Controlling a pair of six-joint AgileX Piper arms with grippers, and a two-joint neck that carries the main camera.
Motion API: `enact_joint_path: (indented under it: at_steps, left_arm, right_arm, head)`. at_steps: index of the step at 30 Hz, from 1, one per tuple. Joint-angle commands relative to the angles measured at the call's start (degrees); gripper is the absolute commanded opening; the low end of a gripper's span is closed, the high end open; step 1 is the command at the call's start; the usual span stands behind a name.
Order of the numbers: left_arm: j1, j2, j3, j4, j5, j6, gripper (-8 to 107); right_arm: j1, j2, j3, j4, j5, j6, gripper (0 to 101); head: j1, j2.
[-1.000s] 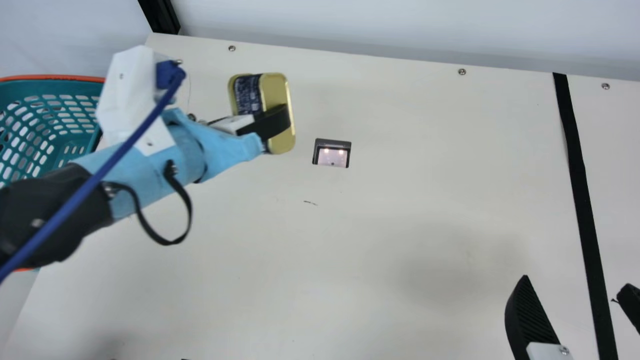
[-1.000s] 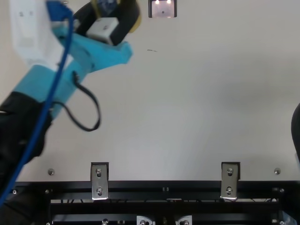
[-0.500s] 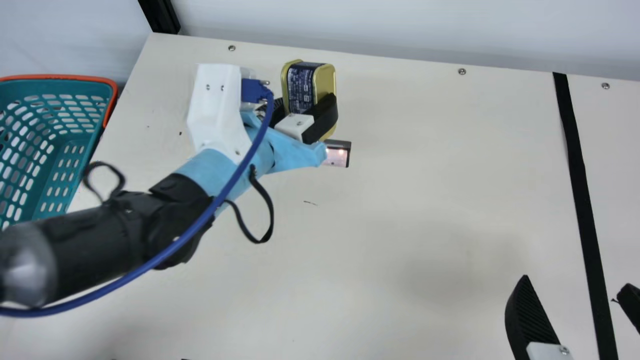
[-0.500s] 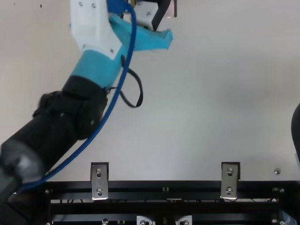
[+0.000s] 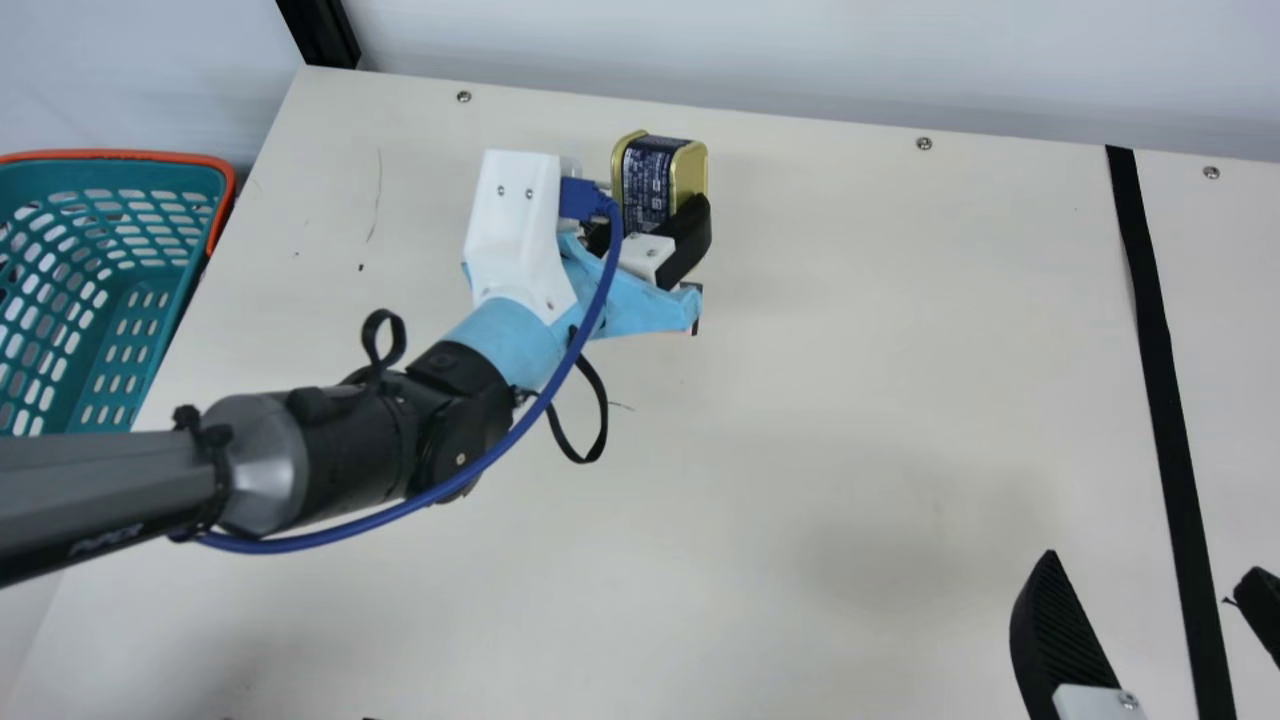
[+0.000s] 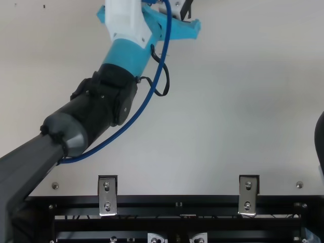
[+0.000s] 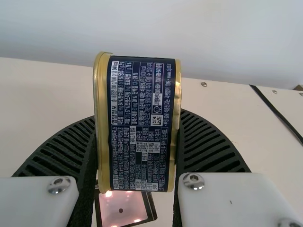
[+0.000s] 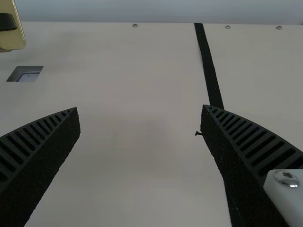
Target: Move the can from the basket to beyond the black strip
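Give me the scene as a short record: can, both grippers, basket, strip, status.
can: gold with a dark label, held above the table
left gripper: closed on the can
right gripper: open, holding nothing; in the main view, one finger on either side of the black strip
basket: teal with orange rim, at the main view's left
black strip: on the table's right side
status: can out of the basket, not yet beyond the strip
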Motion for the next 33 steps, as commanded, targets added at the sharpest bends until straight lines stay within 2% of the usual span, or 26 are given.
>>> enact_joint_path:
  at_steps: [1,15,20,33]
  left_arm:
    - [-0.11,0.01,0.04,-0.02,-0.27,0.16,10]
    - [-2.17,-2.01,2.22,0.04,-3.96,0.89,10]
    - [-4.12,-5.41,3.91,-0.93,-0.49,2.66,10]
    - [-8.61,-19.53,9.93,-6.50,10.86,11.70,10]
  right_arm:
    - [0.00,0.00,0.00,0.00,0.00,0.00,101]
    - [0.00,0.00,0.00,0.00,0.00,0.00,101]
    - [0.00,0.00,0.00,0.00,0.00,0.00,101]
    - [0.00,0.00,0.00,0.00,0.00,0.00,101]
  head:
    - [-1.23,-0.07]
    - [-1.23,-0.07]
    - [-1.23,-0.07]
    - [-1.23,-0.07]
